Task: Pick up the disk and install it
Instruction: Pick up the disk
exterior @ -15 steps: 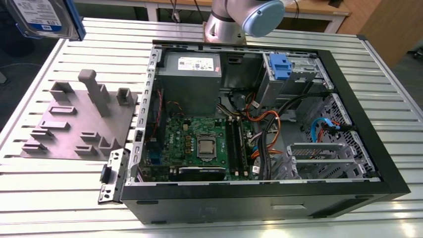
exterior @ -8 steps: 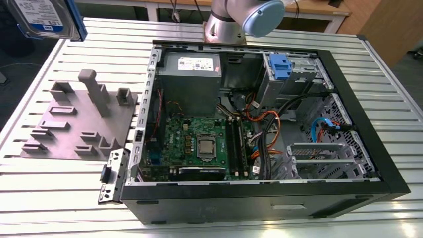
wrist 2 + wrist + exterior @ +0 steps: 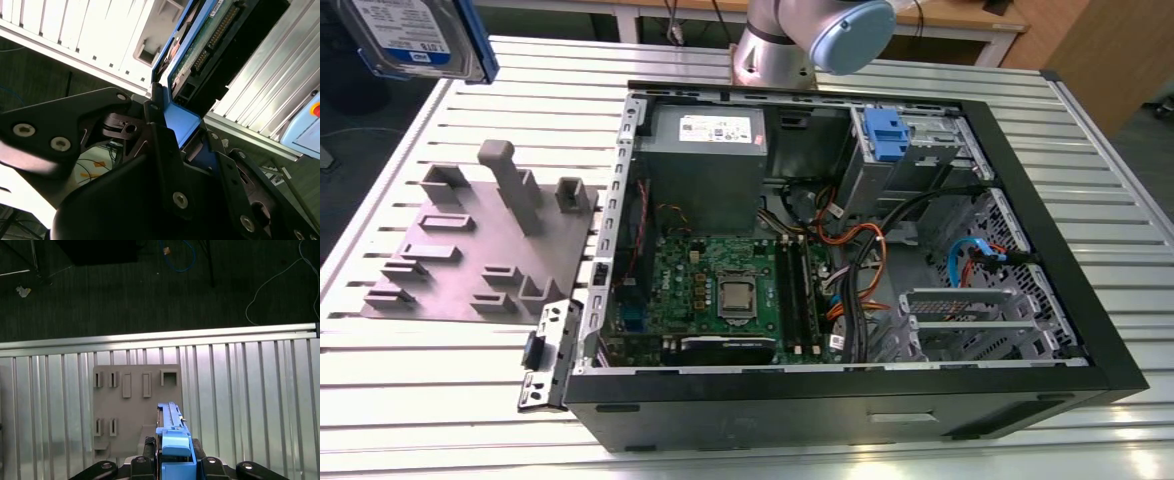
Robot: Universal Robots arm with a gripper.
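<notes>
1. Disk [image 3: 420, 35] hangs high in the exterior view, over the table [image 3: 1094, 170] near its corner on the exterior view's left. It is well apart from the open computer case [image 3: 854, 400]. Loose cables [image 3: 907, 215] lie near the drive cage [image 3: 887, 140], and I think the disk could snag on them.
2. In the second wrist view the claw [image 3: 182, 130] squeezes the disk's blue end. It holds just that end, so I think a bump could tip the disk or let it slip.
3. In the first wrist view the disk hangs over the grey plate [image 3: 135, 390], by the table's edge. A fall there could hurt it.
</notes>
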